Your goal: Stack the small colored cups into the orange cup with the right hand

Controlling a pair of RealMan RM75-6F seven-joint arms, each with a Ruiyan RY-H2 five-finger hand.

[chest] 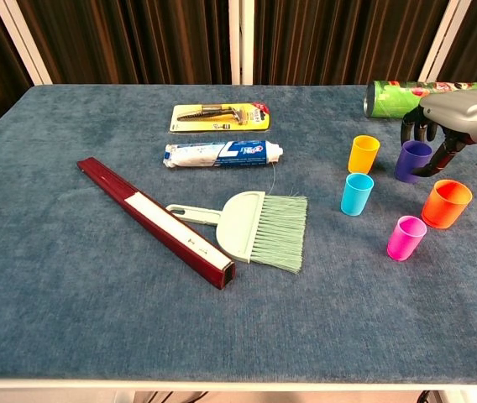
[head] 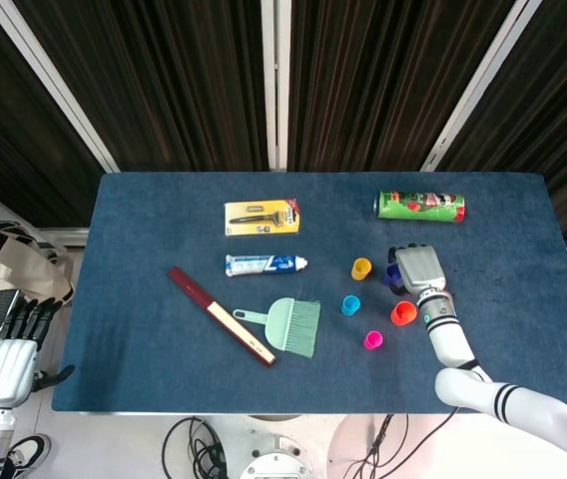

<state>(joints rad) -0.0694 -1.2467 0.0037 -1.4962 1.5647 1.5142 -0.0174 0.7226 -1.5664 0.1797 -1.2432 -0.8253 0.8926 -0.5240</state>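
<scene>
Five small cups stand at the right of the blue table (head: 144, 299). My right hand (head: 418, 267) (chest: 455, 113) hangs over the purple cup (head: 393, 273) (chest: 410, 164), fingers curled behind it and thumb against its right side, gripping it. The orange cup (head: 403, 313) (chest: 447, 203) stands just in front of that hand, upright and empty. A yellow cup (head: 361, 268) (chest: 363, 154) is to the left of the purple one. The cyan cup (head: 350, 305) (chest: 357, 194) and magenta cup (head: 373, 340) (chest: 406, 238) stand nearer the front. My left hand (head: 6, 364) hangs off the table's left edge, holding nothing.
A green can (head: 420, 207) (chest: 394, 97) lies on its side behind the cups. Left of them lie a toothpaste tube (head: 266, 264), a yellow razor pack (head: 262, 217), a pale green hand brush (head: 296, 325) and a dark red flat stick (head: 222, 315).
</scene>
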